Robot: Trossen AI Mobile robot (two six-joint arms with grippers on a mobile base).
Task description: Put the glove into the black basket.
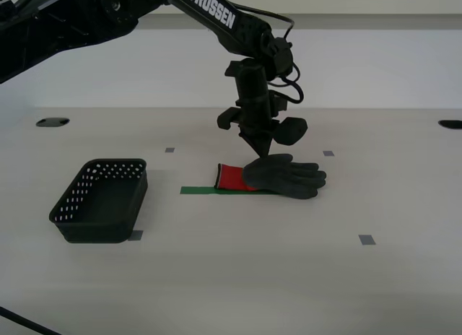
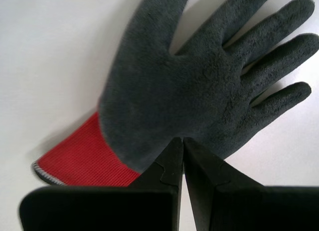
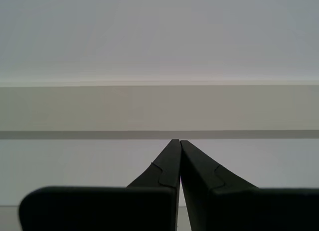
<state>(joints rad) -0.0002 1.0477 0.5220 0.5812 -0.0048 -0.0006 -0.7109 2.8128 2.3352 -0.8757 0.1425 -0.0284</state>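
— From the exterior view, where's the glove (image 1: 285, 175)?
— Flat on the desk (image 1: 289, 277), red cuff toward the black basket (image 1: 101, 200), which sits well apart on the exterior view's left. The second pincer (image 1: 260, 154) points down at it.
— And the second wrist view?
— Pincer (image 2: 183, 139) clenched, tips together at the glove's (image 2: 199, 86) palm edge; whether fabric is pinched, I can't tell.
— First wrist view?
— First pincer (image 3: 177, 140) clenched on nothing, facing a pale wall (image 3: 159, 37)

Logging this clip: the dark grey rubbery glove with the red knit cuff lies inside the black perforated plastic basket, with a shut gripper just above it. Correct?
Not quite. The dark grey rubbery glove with the red cuff lies on the table beside the black perforated plastic basket, not inside it, as the exterior view shows. My second gripper is indeed shut above it.
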